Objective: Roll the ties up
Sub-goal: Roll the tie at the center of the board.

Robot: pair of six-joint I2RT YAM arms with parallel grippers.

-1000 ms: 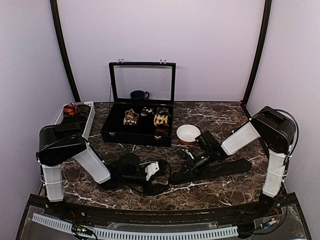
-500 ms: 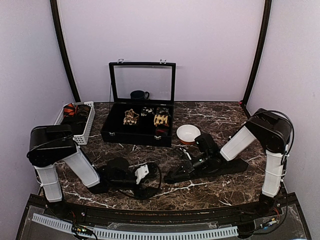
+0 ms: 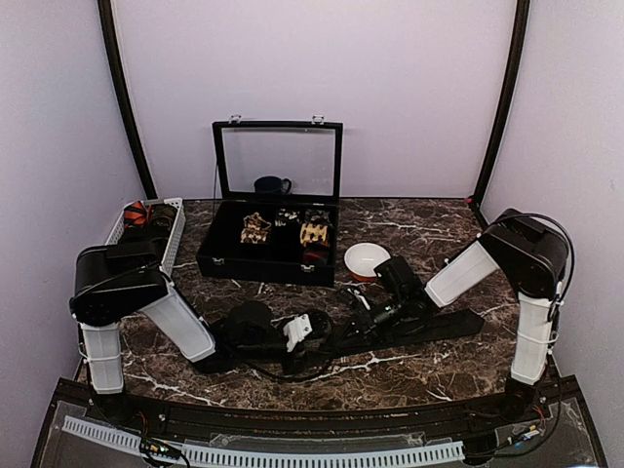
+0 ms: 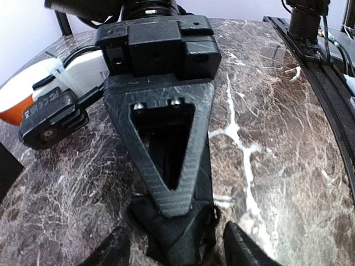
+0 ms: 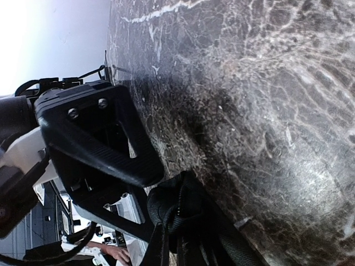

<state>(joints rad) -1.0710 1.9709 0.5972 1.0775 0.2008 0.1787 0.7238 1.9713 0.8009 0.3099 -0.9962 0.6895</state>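
A plain black tie [image 3: 419,327] lies flat across the marble in front of the right arm. Its left end is folded into a small bunched roll [image 4: 180,233]. My right gripper [image 3: 346,330] is shut on that folded end [image 5: 183,208], and its ribbed triangular finger [image 4: 172,166] lies on top of the fabric. My left gripper [image 4: 177,252] faces it from the left, open. Its fingertips [image 4: 241,249] stand on either side of the bunched end, apart from the cloth. Several rolled patterned ties [image 3: 283,229] sit in the black case.
The black hinged case [image 3: 224,261] stands open at the back centre, with a dark mug [image 3: 271,185] behind its lid. A white basket [image 3: 168,239] holding a red patterned tie is at the far left. A white bowl [image 3: 368,260] sits just behind the right gripper.
My left arm drew back to the left, then came forward again to the tie's end, its jaws a little narrower. My right gripper slid slightly left with the tie.
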